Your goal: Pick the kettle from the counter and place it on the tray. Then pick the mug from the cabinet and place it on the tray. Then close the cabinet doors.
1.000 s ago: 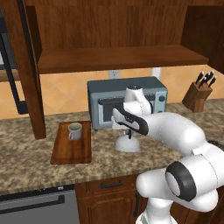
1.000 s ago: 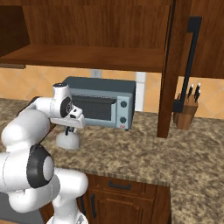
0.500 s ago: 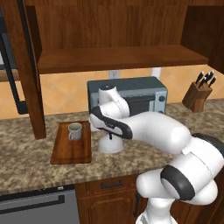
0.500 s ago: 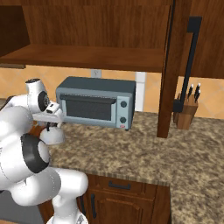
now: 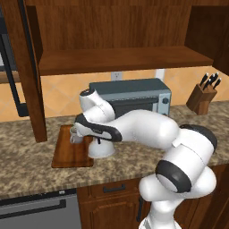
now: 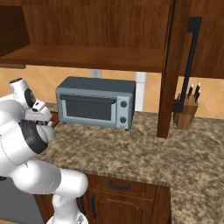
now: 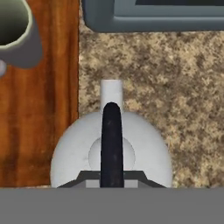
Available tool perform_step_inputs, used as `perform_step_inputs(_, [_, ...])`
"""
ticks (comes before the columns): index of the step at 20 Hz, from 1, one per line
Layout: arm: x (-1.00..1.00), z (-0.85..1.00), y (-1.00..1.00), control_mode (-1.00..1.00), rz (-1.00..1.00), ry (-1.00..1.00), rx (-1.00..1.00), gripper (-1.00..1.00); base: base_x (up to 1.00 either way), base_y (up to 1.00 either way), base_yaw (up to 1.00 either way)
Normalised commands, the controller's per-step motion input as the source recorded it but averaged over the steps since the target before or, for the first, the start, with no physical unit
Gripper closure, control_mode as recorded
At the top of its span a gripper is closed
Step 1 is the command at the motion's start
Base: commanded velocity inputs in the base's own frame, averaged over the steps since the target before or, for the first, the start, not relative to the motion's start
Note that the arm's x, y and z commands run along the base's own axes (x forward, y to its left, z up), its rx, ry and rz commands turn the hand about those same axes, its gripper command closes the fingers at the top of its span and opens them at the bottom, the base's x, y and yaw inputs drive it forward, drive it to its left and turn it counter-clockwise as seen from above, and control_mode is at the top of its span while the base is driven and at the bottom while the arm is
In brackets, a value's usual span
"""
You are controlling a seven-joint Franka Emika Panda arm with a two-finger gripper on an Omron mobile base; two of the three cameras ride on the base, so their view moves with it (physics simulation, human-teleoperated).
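Note:
My gripper (image 7: 111,179) is shut on the thin black handle of the silvery-white kettle (image 7: 111,153). The kettle (image 5: 100,149) hangs low over the right edge of the reddish-brown tray (image 5: 67,154), its left side over the tray (image 7: 39,109) and most of it over the granite counter (image 7: 188,100). I cannot tell whether its base touches. The grey-beige mug (image 7: 17,30) stands upright on the tray's far part, left of the kettle's spout; in the left base view the mug (image 5: 75,137) is partly hidden behind my arm. The cabinet doors (image 5: 31,76) (image 6: 175,65) stand open.
A grey toaster oven (image 5: 134,96) (image 6: 96,103) sits on the counter just behind the kettle. A knife block (image 5: 201,98) stands at the far right. The cabinet's wooden shelf (image 5: 120,60) runs overhead. Drawer cabinets (image 6: 118,192) lie below the counter edge.
My arm has swung left along the counter with the kettle in its grip, from in front of the toaster oven to the tray's right edge. The mug has stayed on the tray.

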Motion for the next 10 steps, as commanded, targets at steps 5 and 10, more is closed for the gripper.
perform_step_inputs(5, [0.0,-0.15,0.26,-1.0,-0.04,-0.23,0.0,1.0,0.0,0.0,0.0])
perform_step_inputs(10, [0.0,-0.23,0.25,-1.0,-0.04,-0.33,0.01,1.0,0.0,0.0,0.0])
